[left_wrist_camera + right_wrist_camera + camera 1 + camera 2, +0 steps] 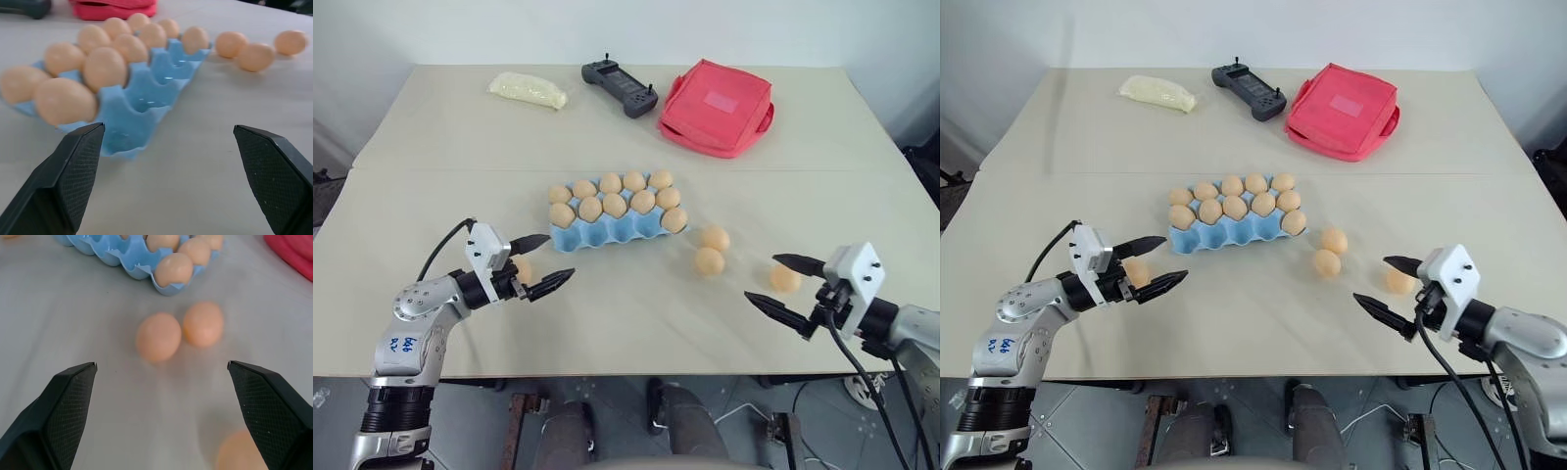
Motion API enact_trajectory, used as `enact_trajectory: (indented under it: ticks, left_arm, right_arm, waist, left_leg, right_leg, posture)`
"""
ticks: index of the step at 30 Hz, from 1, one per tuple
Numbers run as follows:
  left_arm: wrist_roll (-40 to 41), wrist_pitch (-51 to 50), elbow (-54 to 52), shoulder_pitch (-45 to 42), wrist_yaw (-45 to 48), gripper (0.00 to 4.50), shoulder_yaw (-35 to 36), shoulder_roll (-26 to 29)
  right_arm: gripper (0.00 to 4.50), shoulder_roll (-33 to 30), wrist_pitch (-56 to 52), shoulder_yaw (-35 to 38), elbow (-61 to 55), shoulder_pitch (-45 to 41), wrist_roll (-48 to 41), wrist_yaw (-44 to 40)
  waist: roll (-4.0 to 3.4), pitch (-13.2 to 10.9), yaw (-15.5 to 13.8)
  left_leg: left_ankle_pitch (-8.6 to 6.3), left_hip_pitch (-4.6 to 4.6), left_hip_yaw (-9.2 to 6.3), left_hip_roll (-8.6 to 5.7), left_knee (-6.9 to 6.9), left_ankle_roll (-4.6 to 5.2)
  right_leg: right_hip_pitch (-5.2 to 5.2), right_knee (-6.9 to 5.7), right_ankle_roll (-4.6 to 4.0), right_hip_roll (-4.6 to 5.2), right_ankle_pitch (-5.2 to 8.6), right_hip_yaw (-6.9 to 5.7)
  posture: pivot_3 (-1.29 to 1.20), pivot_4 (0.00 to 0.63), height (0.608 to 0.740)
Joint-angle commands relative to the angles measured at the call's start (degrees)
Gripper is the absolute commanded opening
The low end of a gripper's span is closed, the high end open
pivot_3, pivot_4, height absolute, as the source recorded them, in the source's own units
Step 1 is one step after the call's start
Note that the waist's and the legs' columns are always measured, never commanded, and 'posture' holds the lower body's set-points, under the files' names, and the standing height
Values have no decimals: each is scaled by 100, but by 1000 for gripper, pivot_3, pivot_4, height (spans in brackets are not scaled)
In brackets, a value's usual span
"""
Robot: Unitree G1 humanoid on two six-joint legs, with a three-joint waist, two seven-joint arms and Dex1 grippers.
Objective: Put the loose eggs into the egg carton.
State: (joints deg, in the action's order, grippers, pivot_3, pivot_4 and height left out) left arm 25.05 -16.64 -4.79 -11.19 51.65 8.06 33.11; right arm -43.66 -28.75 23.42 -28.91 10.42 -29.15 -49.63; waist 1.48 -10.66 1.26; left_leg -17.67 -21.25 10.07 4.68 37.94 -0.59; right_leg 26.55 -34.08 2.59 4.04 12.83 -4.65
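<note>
The left gripper [544,262] hovered over the beige table [431,147] with its black fingers spread wide and nothing between them, one loose egg [522,268] lying on the table just behind it. Right of it sat the light blue egg carton [607,233], its two far rows and right end cup filled, the near cups bare. Two more eggs [712,251] lay touching just right of the carton, and a fourth egg [785,279] rested near the right gripper [775,285], whose fingers also stood wide apart, empty. Farther back lay a pale bag [528,90], a black controller [620,87] and a red pouch [717,107].
</note>
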Motion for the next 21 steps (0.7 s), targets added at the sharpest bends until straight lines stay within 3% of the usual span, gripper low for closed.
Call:
enact_trajectory:
  ticks: [1,6,11,21]
  left_arm:
    - [158,-53,-141,-144,294,4488,-108,96]
    - [160,-91,-103,-223,463,4488,-212,77]
    - [179,-118,-238,-118,459,4488,-215,63]
    - [249,-192,-809,645,123,4488,125,98]
  right_arm:
    - [4500,-20,-119,612,-406,470,-154,88]
    - [4500,41,-198,714,-364,700,-118,309]
    - [4500,151,-247,509,101,173,-75,630]
    - [4500,103,-204,-614,1614,-1061,377,598]
  waist:
    - [1,1,5]
    - [3,1,45]
    - [5,2,44]
    - [6,3,35]
  left_leg:
    - [-3,1,-1,1,0,-5]
    - [-3,7,-2,-2,2,-5]
    - [-4,13,-11,-2,4,-7]
    - [0,8,-12,5,2,9]
  right_leg:
    - [-3,2,0,-3,0,0]
    - [-7,11,0,-14,0,20]
    - [-7,15,-7,-38,-3,40]
    - [2,12,-11,-46,0,39]
  posture:
    - [0,150,740]
    - [0,150,740]
    - [0,150,740]
    - [0,150,740]
